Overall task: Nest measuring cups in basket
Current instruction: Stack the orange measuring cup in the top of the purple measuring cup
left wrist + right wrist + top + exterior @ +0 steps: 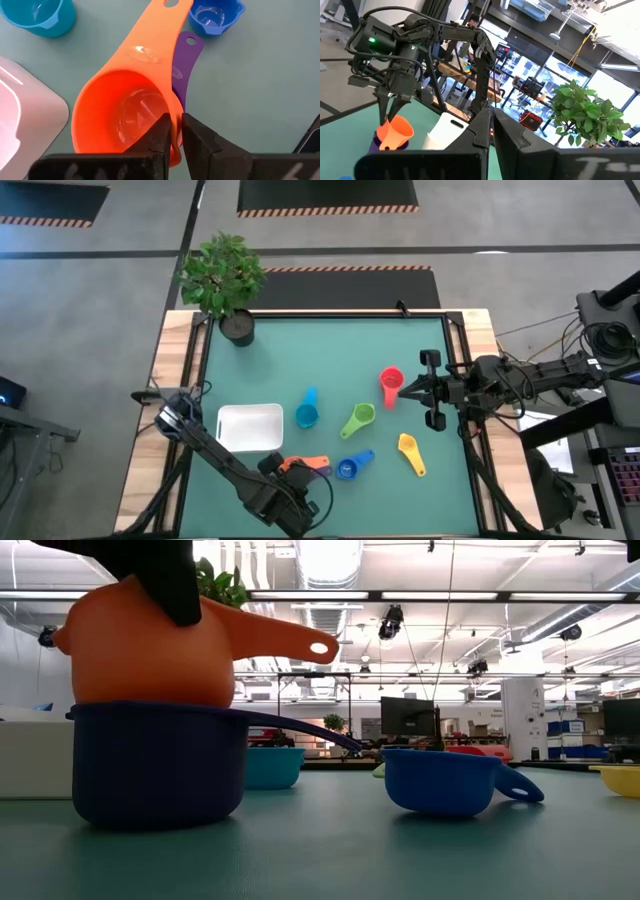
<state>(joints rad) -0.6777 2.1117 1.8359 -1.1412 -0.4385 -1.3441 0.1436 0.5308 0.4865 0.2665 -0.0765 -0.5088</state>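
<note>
My left gripper (176, 122) is at the near side of the table, shut on the orange cup (120, 115), which sits tilted inside the purple cup (160, 760). The orange handle (155, 30) lies over the purple handle (186, 55). The white basket (250, 427) rests flat just left of them. Light blue (307, 412), green (358, 420), red (391, 385), dark blue (350, 466) and yellow (410, 452) cups stand apart on the green mat. My right gripper (405, 392) is shut and hovers beside the red cup. My left gripper pinches the orange cup's rim (174, 106) on the near side, one finger (155, 137) inside the bowl and one (200, 140) outside. The fingers come from above, pointing down. The cup leans in the purple cup (187, 75), its handle raised.
A potted plant (225, 280) stands at the far left corner of the mat. Black rails border the mat. Bare mat lies between the basket and the plant and along the far side. Cables and equipment sit beyond the right edge.
</note>
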